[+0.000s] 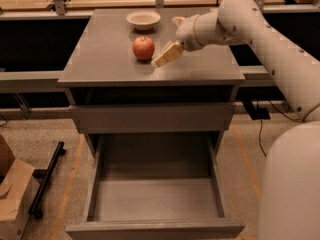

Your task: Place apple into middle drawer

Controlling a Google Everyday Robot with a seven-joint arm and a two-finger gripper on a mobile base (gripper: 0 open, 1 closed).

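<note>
Gripper sits low over the worktop, about mid-depth, just beside the apple on the side facing the right edge. It is angled down toward the left edge. It's open; it isn't holding the apple.

Apple stands upright on the worktop, roughly central, well back from the front edge. Not grasped, so I read this as the approach to the pick.

To do it well:
- centre over the apple before closing; right now the tip looks offset to one side, and a push from there would roll it toward the left edge
- grip across the widest part, since it's round and smooth and will squirt out if caught high
- lift straight up, then carry out past the front edge before dropping to drawer height

Middle drawer is pulled fully out below the front edge, and nothing is visible on its floor. The release target is wide.

Nearby: bowl near the back edge, directly behind the apple and apart from it, so keep the wrist from sweeping back. The closed top drawer and the worktop's front lip are what the arm has to clear on descent. The cardboard box on the floor is well off to the side, not a factor.
</note>
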